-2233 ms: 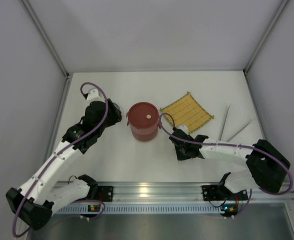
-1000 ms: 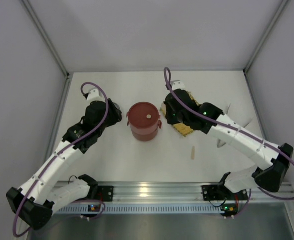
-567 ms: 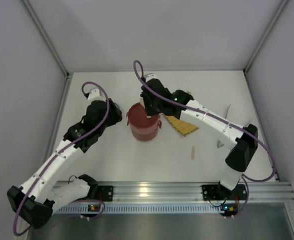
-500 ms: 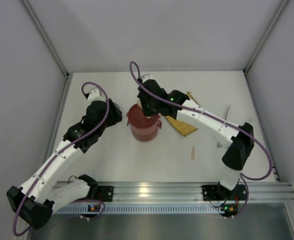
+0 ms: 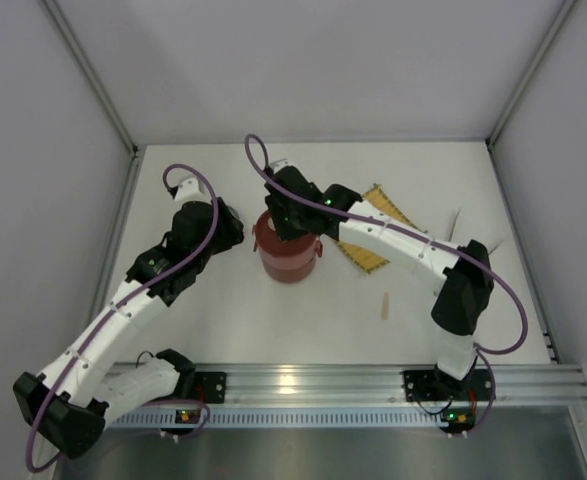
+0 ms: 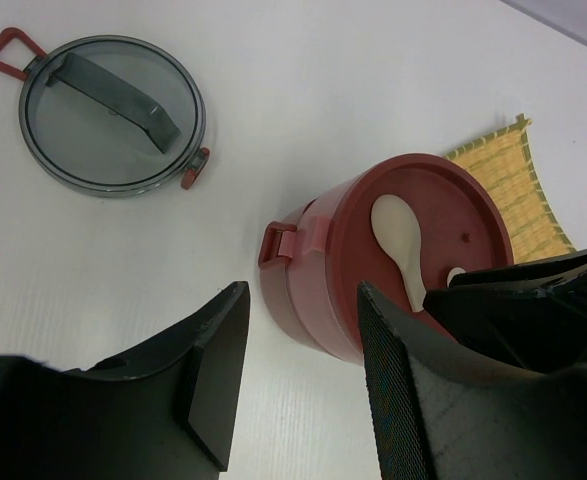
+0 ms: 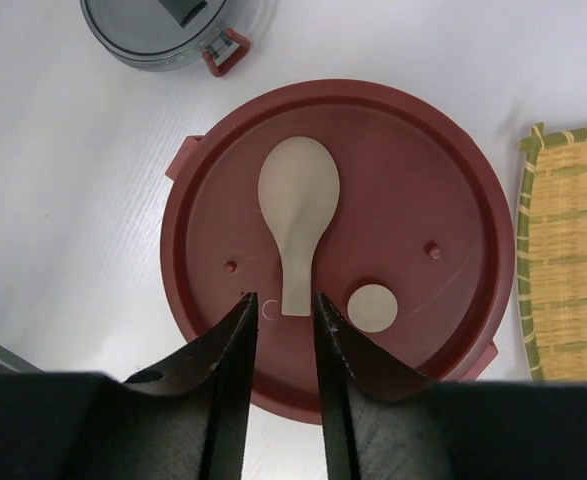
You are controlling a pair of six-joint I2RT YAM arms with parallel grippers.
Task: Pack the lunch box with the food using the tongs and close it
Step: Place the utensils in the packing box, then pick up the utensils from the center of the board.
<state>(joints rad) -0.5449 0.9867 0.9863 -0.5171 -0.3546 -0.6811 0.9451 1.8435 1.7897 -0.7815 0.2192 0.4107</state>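
The lunch box (image 5: 291,262) is a closed round maroon tin; its flat lid (image 7: 393,190) carries a pale dot (image 7: 373,307) and a small beige spoon (image 7: 298,205). My right gripper (image 7: 283,298) hovers over that lid, open by a narrow gap, with the spoon's handle end between the fingertips and not pinched. My left gripper (image 6: 298,300) stands open and empty just left of the lunch box (image 6: 373,260). The tongs (image 5: 455,220) lie at the far right, partly behind the right arm. No food shows in any view.
A yellow woven mat (image 5: 373,240) lies right of the lunch box. A short beige stick (image 5: 384,305) rests on the table nearer the front. A grey see-through lid with red tabs (image 6: 108,115) lies left of the box, and shows again in the right wrist view (image 7: 163,30).
My right arm has swung left from over the table in front of the mat to above the lunch box, and its jaws have widened slightly. The left arm has stayed where it was.
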